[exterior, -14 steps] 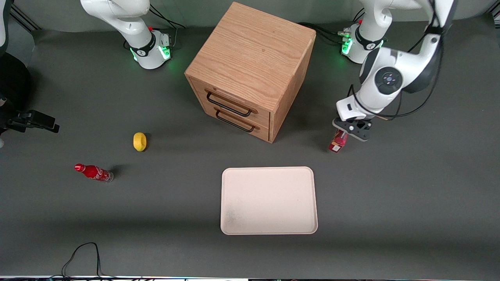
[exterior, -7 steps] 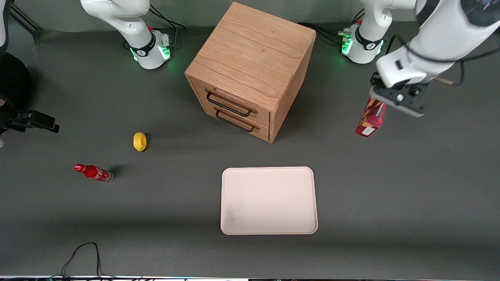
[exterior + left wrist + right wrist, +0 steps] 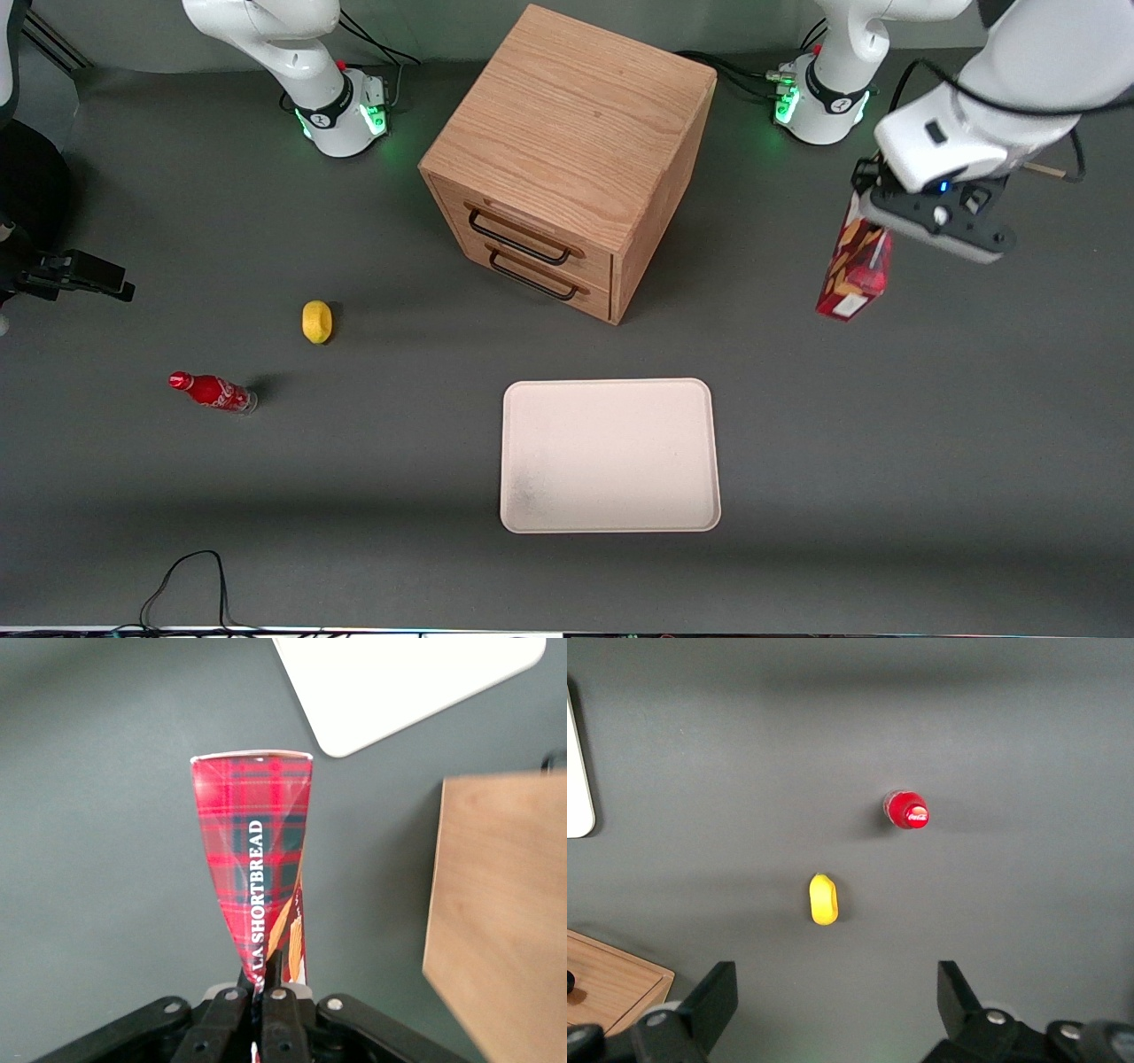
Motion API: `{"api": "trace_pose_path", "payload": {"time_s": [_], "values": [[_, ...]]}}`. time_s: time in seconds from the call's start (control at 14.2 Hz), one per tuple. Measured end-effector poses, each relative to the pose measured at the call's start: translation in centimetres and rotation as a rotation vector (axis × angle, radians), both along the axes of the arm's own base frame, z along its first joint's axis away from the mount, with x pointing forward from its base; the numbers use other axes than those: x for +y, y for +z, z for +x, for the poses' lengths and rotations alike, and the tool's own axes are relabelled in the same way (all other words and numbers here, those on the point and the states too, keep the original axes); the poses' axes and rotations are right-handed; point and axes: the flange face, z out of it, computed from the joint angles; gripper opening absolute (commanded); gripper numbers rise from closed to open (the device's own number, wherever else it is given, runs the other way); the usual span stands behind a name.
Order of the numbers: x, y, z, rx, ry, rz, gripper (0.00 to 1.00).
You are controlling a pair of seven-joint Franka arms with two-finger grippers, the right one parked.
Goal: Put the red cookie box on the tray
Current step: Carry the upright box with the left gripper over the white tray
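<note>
The pincer (image 3: 877,232) hangs in the air toward the working arm's end of the table (image 3: 930,443), level with the cabinet (image 3: 567,159) and well apart from it, its fingers (image 3: 276,979) clamped tight on the upper end of the box (image 3: 852,266). The box dangles end-down from the grip, clear of the table, its white end panel lowest and facing the front camera. In the wrist view the box (image 3: 257,873) shows a red tartan side with the word SHORTBREAD in white along it, and a strip of cookie picture near the fingers; the cabinet's wooden top (image 3: 496,904) is beside it and a rounded corner of the tray (image 3: 390,682) lies past the box's free end. The tray (image 3: 609,455) lies flat on the table, nearer the front camera than the cabinet and in front of its two black-handled drawers (image 3: 532,257), well apart from the box. A lemon (image 3: 316,321) lies toward the parked arm's end of the table from the cabinet, and a small red bottle (image 3: 213,392) stands upright farther toward that end and nearer the front camera than the lemon.
</note>
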Motion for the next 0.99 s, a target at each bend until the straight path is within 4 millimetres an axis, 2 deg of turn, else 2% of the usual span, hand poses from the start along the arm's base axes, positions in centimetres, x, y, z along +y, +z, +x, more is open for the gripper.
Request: {"api": "trace_pose_path", "payload": {"time_s": [0.14,0.28,0.56,0.78,0.92,0.99], "values": [[-2.2,-1.3,3.2,-0.005,0.078,-0.012,0.0],[-5.2,-2.9,6.2,-0.009,0.15,-0.026,0.0],[-10.5,-6.9,11.0,-0.036,0.281,-0.066,0.0],[-12.8,-9.4,12.8,-0.062,0.336,-0.094,0.0],[-13.1,-11.4,13.4,-0.044,0.347,-0.084,0.0],[-13.1,-13.1,13.8,-0.028,0.35,-0.071,0.0]]}}
